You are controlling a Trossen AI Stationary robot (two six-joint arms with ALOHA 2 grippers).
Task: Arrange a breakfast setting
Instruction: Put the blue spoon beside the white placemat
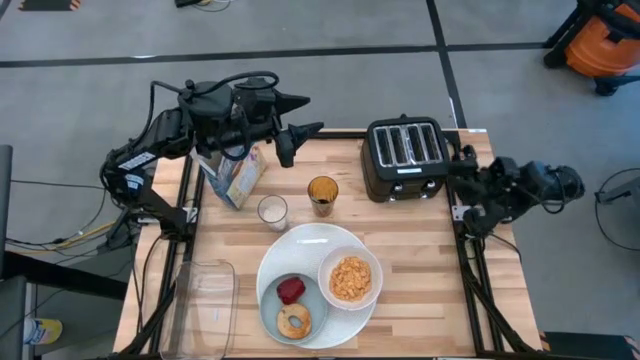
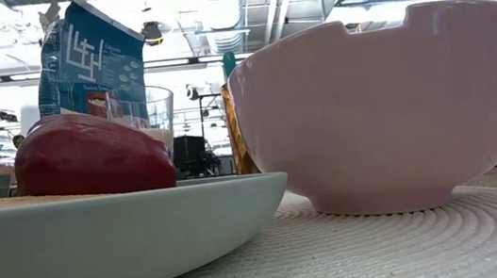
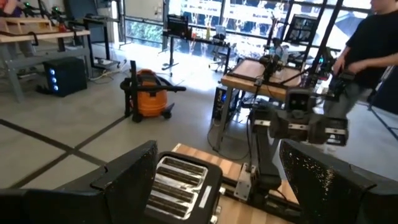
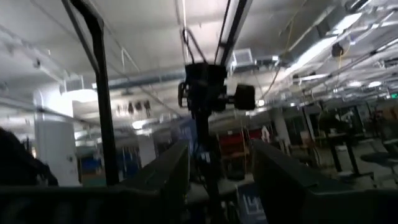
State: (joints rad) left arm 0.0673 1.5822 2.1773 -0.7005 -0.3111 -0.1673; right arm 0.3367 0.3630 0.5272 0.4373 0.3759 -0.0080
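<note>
**A:** so what's the setting looking like right now?

**B:** The large white plate (image 1: 312,243) is sitting near the front middle of the table (image 1: 420,260). On it the small pale-blue plate (image 1: 272,318) is carrying the red apple (image 1: 290,290) and the browned bagel ring (image 1: 294,321), the apple lying just behind the bagel. The pink bowl (image 1: 350,278) is resting on the big plate's right side, with orange cereal flakes (image 1: 351,279) sitting inside it. In the low view the apple (image 2: 89,156) and bowl (image 2: 387,108) are looming up close.

**A:** and the cereal box?

**B:** The blue cereal box (image 1: 236,173) is standing at the back left, right under the left pincer (image 1: 300,118), which is hanging above it with its fingers spread and pinching nothing. The pincer isn't touching the box.

**A:** how much room around the edges?

**B:** Two glasses are standing behind the plate: a milky glass (image 1: 272,211) near its rim and an amber glass (image 1: 322,193) beside that. The black toaster (image 1: 405,157) is taking up the back right edge. A clear plastic tub (image 1: 205,300) is sitting along the front left edge, close to the plate. The right half of the table in front of the toaster is showing bare wood.

**A:** right arm?

**B:** The right pincer (image 1: 458,170) is moving at the right edge just beside the toaster, fingers spread, gripping nothing.
</note>
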